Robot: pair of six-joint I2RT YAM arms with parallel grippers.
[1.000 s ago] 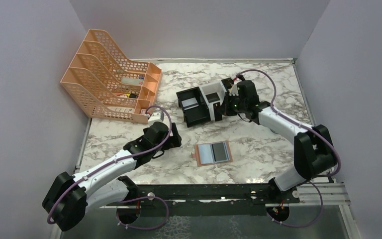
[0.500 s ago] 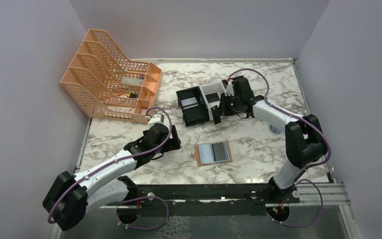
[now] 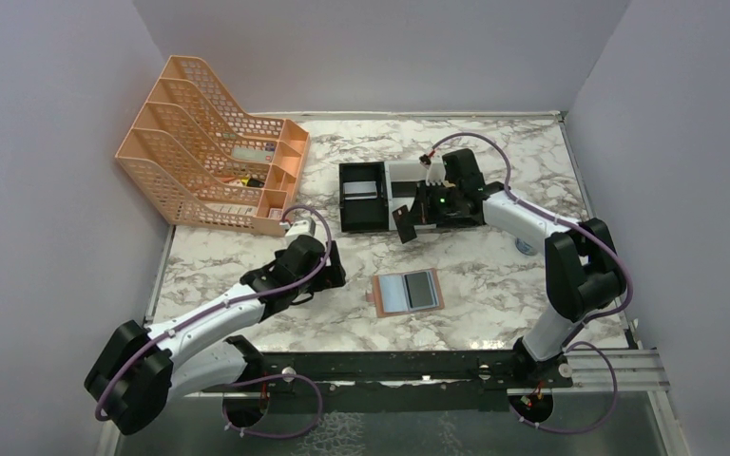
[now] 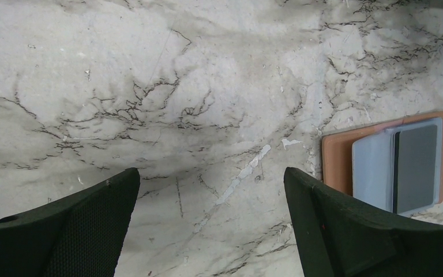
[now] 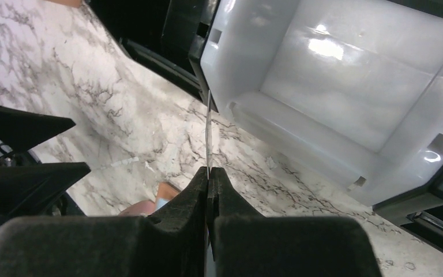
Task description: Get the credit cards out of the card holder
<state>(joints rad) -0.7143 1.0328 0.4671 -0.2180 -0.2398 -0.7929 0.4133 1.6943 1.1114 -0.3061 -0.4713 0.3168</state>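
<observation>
Here, marbled tabletop [image 3: 494, 275], card holder [image 3: 406, 293], lilac walls [image 3: 380, 47]

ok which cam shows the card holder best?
Left wrist: card holder close up, open, dark card in it. Top external has it whole but small; right wrist only a corner.

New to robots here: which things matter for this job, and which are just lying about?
Job: card holder, dark grey card inside it, thin card pinched in right gripper.
Lying about: orange file rack, black tray, white tray (maybe drop-off spots).
</observation>
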